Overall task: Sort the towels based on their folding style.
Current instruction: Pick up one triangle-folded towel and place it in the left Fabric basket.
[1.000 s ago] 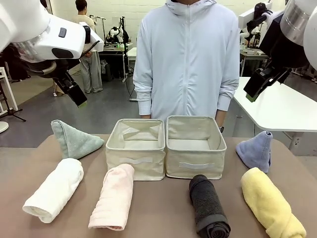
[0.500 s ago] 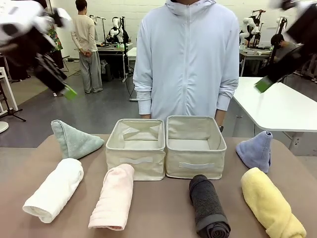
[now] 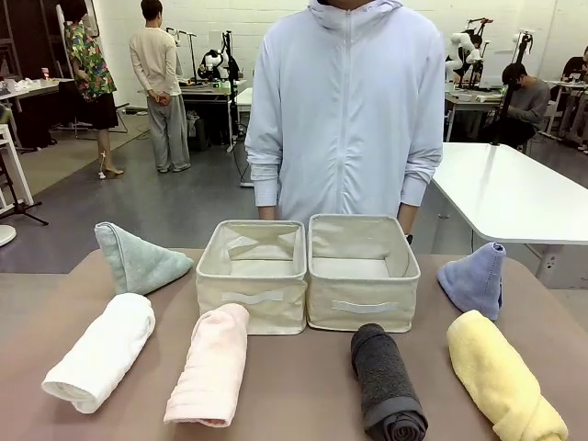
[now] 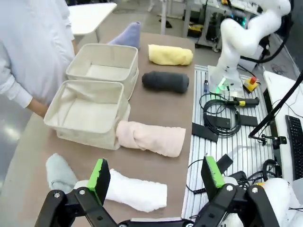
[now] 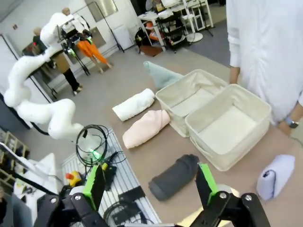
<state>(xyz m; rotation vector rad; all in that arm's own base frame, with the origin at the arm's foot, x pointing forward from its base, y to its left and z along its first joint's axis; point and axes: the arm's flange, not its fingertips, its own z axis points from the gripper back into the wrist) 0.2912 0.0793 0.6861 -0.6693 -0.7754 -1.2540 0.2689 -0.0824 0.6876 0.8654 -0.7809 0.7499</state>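
Left gripper (image 4: 156, 172) gapes wide, empty, well above the white towel (image 4: 137, 193); right gripper (image 5: 150, 179) equally wide, empty, well above the dark grey towel (image 5: 174, 177); both rolls lie on the table (image 4: 156, 103)

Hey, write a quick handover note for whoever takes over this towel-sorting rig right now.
Grippers: left gripper open, holding nothing; right gripper open, holding nothing.
Towels: all on the table, outside the left bin and right bin. Robot's left: sage-green cone, white roll, pink roll. Its right: dark grey roll, yellow roll, blue cone.
Done: nothing sorted.
Left: all six into bins by folding style.
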